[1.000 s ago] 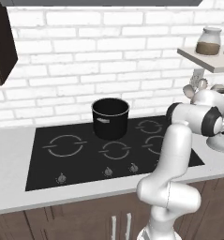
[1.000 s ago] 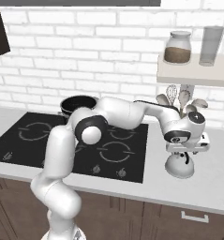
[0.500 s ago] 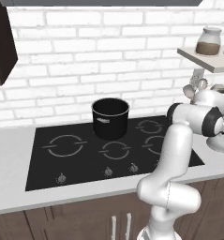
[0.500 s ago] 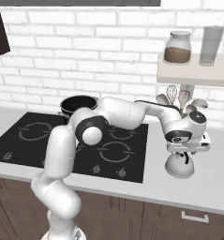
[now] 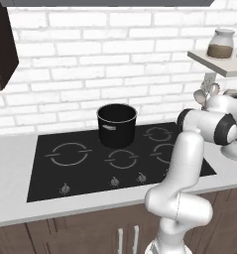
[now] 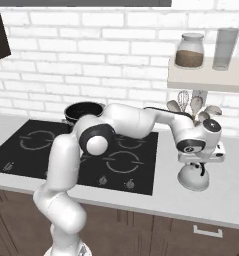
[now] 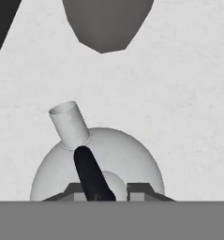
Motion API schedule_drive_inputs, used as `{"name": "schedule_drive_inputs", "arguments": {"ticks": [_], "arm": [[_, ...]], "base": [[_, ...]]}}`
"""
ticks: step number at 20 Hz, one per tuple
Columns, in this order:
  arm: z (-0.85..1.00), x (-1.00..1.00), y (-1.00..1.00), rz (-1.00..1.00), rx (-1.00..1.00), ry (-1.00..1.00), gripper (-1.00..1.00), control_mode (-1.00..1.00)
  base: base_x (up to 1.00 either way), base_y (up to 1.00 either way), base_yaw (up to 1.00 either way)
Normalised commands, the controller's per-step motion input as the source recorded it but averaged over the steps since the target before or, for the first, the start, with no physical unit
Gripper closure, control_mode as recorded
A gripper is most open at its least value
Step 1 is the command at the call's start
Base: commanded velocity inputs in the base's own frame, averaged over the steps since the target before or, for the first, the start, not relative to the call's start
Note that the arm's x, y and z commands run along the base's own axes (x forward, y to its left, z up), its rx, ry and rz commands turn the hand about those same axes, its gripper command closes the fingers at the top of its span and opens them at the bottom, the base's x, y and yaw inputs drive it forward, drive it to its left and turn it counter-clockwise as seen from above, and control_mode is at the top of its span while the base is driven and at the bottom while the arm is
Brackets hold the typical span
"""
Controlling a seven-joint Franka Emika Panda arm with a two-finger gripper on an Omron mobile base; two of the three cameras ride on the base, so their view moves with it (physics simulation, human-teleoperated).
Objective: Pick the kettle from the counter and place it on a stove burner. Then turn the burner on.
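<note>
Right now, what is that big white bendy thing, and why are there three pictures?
That is a robot arm in a pretend, computer-drawn kitchen. Two pictures come from cameras riding behind it, one on its left and one on its right. The third comes from a camera on its hand, looking straight down.

On the pale counter lies a black cooktop with grey rings for burners and a black pot at the back. Beside the cooktop sits a small round kettle.

The hand, called a gripper, is right above the kettle, its two fingertips on either side of the dark handle. I cannot tell whether they are squeezing it yet. The kettle sits on the counter.
</note>
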Motion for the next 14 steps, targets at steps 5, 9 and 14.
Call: {"name": "schedule_drive_inputs", "arguments": {"ticks": [5, 9, 14], "arm": [[0.08, -0.41, 0.17, -0.08, -0.02, 0.0, 1.0, -1.0], [0.23, -0.57, 0.31, -0.12, 0.0, 0.0, 1.0, -1.0], [0.29, -0.49, 0.42, -0.13, -0.01, 0.0, 1.0, -1.0]], "base": [[0.0, 0.0, 0.0], [0.0, 0.0, 0.0], [0.0, 0.0, 0.0]]}}
